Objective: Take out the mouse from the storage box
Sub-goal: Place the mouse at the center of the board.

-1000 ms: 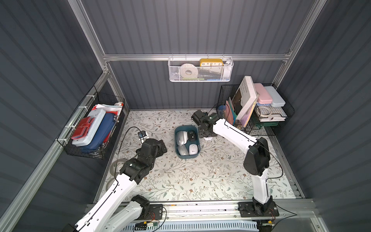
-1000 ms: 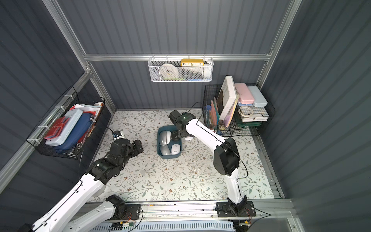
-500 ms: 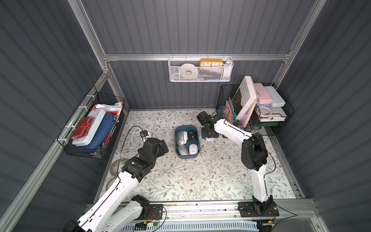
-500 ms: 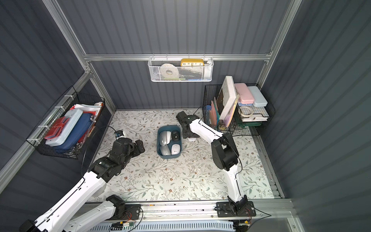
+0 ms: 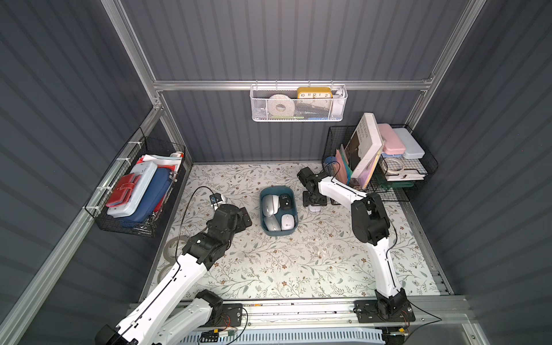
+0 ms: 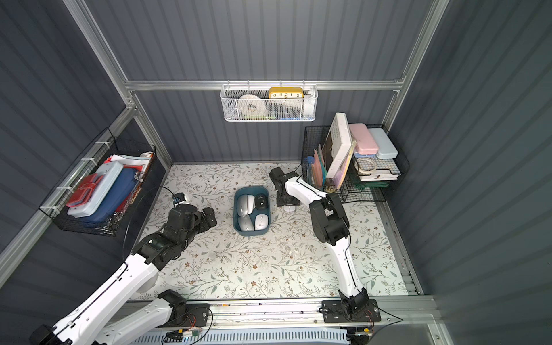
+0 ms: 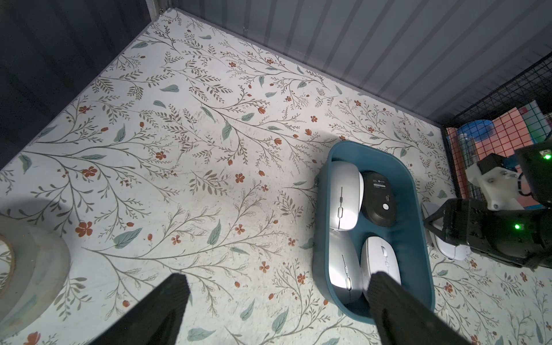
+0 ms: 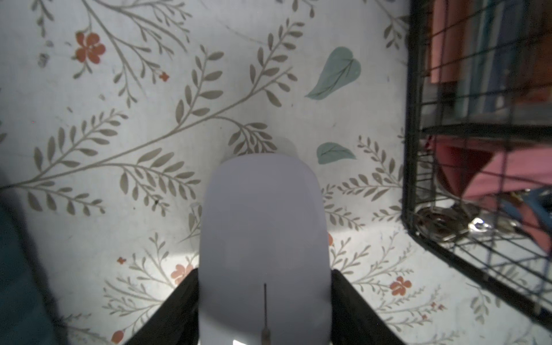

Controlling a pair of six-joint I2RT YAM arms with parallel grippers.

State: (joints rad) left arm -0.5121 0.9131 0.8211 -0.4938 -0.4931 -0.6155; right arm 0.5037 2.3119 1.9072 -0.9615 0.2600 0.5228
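Observation:
The storage box is a teal tub in the middle of the floral table. It holds several mice: two silver, one white, and one black lying underside up. Just right of the box, my right gripper is shut on a white mouse, with a jaw against each of its sides. The mouse is very low at the table; whether it touches I cannot tell. My left gripper stands wide open and empty left of the box.
A black wire basket of books and cases stands close on the right of the held mouse. Another black basket hangs on the left wall. A white mesh basket hangs at the back. A tape roll lies near my left arm.
My right gripper, with the white mouse in it, has moved a little away from the box's far right corner and down toward the table. The left arm has barely shifted.

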